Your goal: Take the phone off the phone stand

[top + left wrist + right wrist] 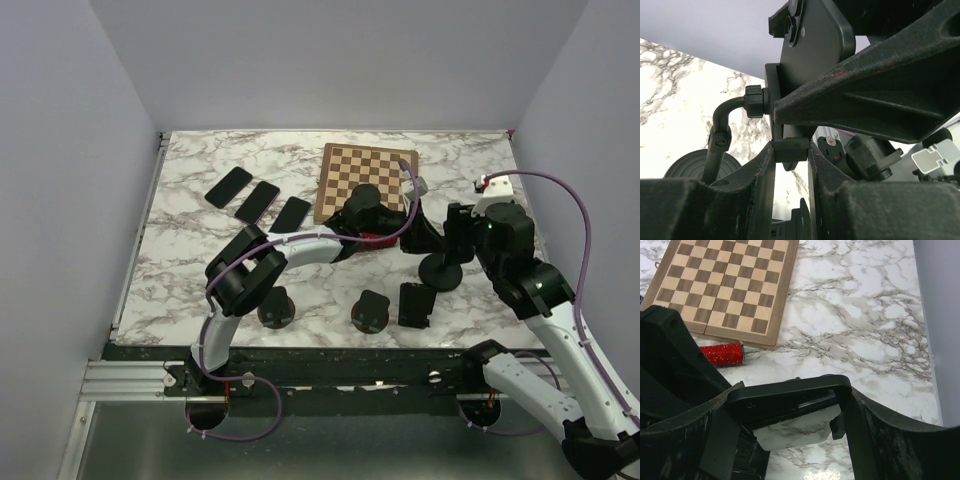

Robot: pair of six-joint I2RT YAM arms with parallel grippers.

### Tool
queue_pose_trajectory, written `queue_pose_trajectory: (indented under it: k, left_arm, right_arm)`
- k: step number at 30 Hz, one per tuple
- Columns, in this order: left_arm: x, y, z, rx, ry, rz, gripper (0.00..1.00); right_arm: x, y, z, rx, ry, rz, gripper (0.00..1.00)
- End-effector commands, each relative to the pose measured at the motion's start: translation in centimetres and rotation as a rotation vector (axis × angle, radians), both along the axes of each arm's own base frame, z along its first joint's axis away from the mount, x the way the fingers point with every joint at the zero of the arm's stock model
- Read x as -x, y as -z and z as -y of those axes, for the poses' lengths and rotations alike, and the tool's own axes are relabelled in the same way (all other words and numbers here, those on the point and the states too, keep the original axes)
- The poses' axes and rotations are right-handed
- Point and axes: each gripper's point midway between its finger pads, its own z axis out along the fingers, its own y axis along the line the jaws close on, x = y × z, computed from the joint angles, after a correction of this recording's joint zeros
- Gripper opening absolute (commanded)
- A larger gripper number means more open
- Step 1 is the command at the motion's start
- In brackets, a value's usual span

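The black phone (812, 47) sits upright in the cradle of a black phone stand (722, 127); its back and camera lenses face the left wrist camera. The stand's round base (440, 272) is held up off the marble table. My left gripper (791, 150) is shut on the stand's lower cradle bracket. My right gripper (790, 407) is shut across the phone's edge (785, 394), and one of its fingers (880, 90) crosses the left wrist view. In the top view both grippers meet at the stand, left (415, 232) and right (447, 232), and hide the phone.
A chessboard (365, 180) lies behind the stand, with a red glitter cylinder (722, 354) by its near edge. Three phones (258, 201) lie flat at the back left. Two empty stands (275, 310) (370, 312) and another stand holding a phone (415, 305) are near the front edge.
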Motion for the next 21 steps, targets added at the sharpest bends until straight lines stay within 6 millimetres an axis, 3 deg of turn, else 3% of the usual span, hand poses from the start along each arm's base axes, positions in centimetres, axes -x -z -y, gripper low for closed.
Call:
queue_pose_trajectory:
  k: [1, 14, 21]
  left_arm:
    - [2.2, -1.1, -0.9, 0.022, 0.207, 0.018, 0.00]
    - [1.3, -0.7, -0.6, 0.005, 0.215, 0.044, 0.00]
    - [-0.1, -0.9, 0.1, -0.022, 0.112, 0.032, 0.00]
  right_arm:
    - [0.2, -1.0, 2.1, 0.162, -0.011, 0.024, 0.01]
    - [1.9, -2.4, -1.7, 0.080, -0.249, 0.020, 0.01]
    - [2.4, -3.8, -2.8, -0.019, -0.274, 0.070, 0.01]
